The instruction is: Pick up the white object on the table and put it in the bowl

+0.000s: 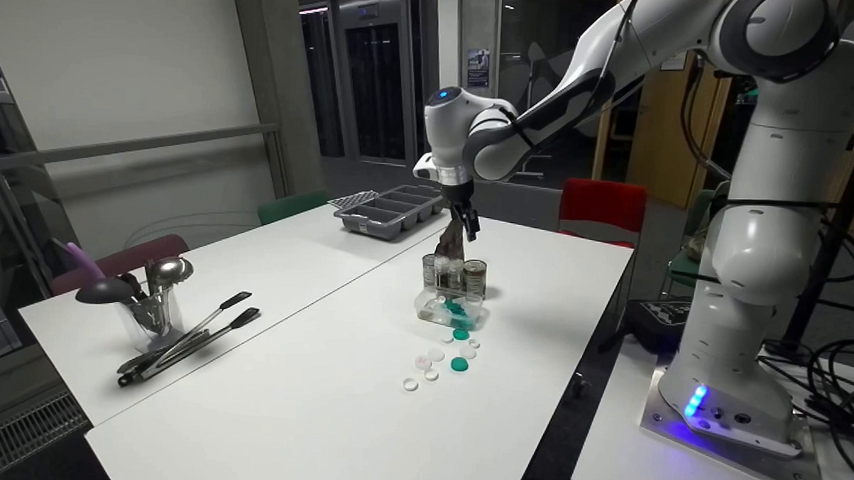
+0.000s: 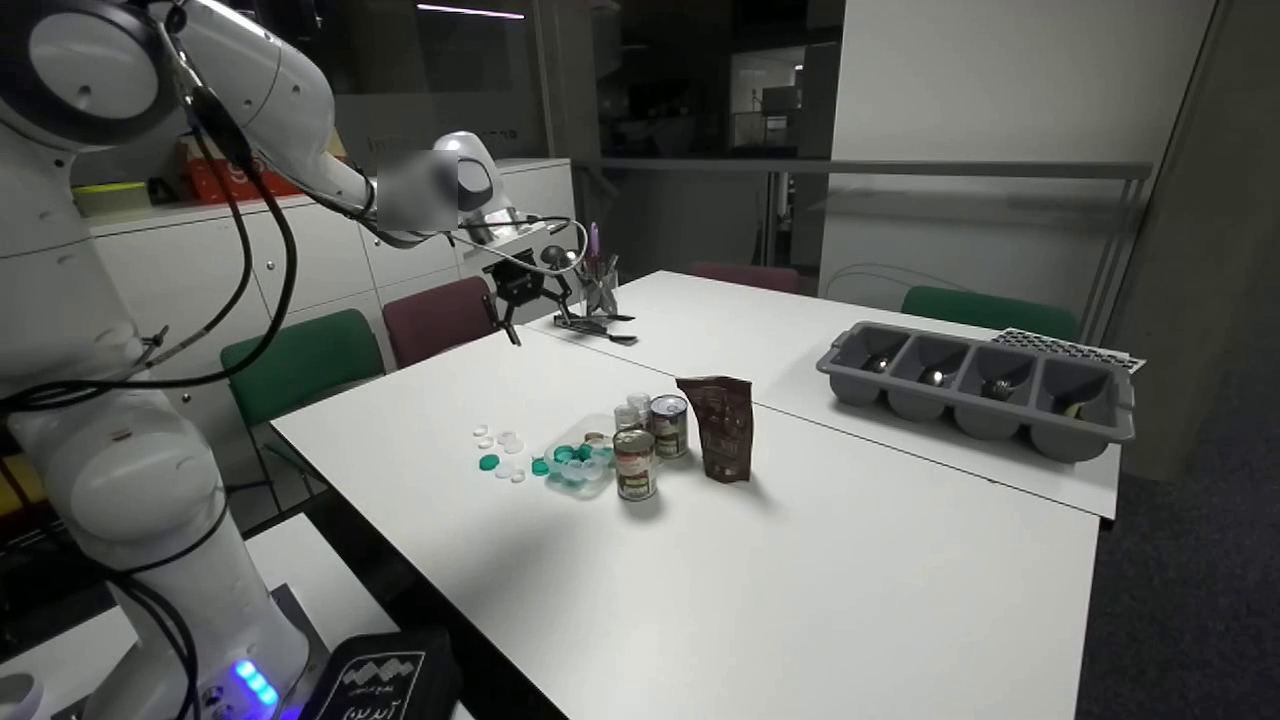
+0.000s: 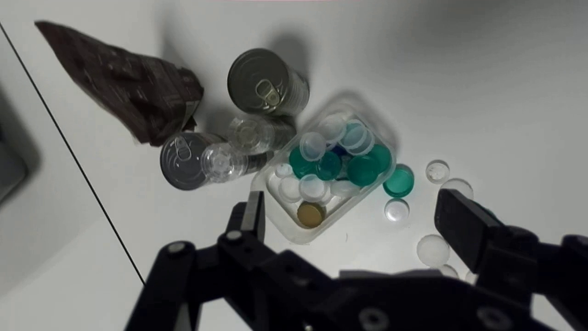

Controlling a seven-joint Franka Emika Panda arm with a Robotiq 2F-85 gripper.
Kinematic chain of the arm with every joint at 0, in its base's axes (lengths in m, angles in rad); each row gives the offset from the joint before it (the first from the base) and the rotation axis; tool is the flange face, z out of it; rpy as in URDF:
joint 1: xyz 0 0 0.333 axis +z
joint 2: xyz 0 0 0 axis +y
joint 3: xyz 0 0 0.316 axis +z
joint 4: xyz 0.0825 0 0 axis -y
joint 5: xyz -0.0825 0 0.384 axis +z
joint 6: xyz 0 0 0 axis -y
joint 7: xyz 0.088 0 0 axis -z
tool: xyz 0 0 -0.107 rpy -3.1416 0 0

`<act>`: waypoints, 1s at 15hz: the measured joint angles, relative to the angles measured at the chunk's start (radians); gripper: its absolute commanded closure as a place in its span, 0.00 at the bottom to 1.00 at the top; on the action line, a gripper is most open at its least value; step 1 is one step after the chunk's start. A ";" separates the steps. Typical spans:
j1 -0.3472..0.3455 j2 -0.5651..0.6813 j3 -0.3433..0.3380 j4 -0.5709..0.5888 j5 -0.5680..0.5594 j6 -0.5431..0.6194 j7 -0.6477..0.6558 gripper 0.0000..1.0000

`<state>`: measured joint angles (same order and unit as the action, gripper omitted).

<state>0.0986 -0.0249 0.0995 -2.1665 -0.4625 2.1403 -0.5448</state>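
Several white and clear caps lie loose on the table, among them a small white cap [image 3: 397, 210], a ribbed white cap [image 3: 438, 172] and a larger translucent cap [image 3: 433, 250]. White caps [image 1: 410, 384] also show in both exterior views [image 2: 508, 442]. Which one is the task's white object I cannot tell. The bowl is a clear rectangular plastic tub [image 3: 281, 221] holding green, white and brown caps; it also shows in both exterior views [image 1: 428, 315] [image 2: 556, 480]. My gripper [image 3: 353, 200] is open and empty, above the table. It hangs in the air in both exterior views [image 1: 468, 227] [image 2: 540, 328].
Two cans [image 3: 259, 82] [image 3: 182, 162] and two clear bottles [image 3: 250, 133] [image 3: 223, 162] stand against or close to the tub. A brown pouch [image 2: 722, 430] stands behind them. A grey compartment tray [image 2: 985, 385] and a utensil cup [image 1: 151, 319] with tongs [image 1: 189, 342] are farther off.
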 measured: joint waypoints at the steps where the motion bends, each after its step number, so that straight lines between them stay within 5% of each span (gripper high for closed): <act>1: 0.009 0.018 0.007 0.008 -0.001 0.030 -0.026 0.00; 5: 0.022 0.089 0.029 0.051 0.079 0.177 -0.187 0.00; 9: 0.018 0.158 0.043 0.112 0.382 0.207 -0.439 0.00; 13: -0.003 0.220 0.052 0.194 0.646 0.058 -0.630 0.00; 15: -0.013 0.246 0.051 0.242 0.674 -0.057 -0.644 0.00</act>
<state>0.0854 0.2212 0.1502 -1.9241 0.2119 2.0830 -1.1890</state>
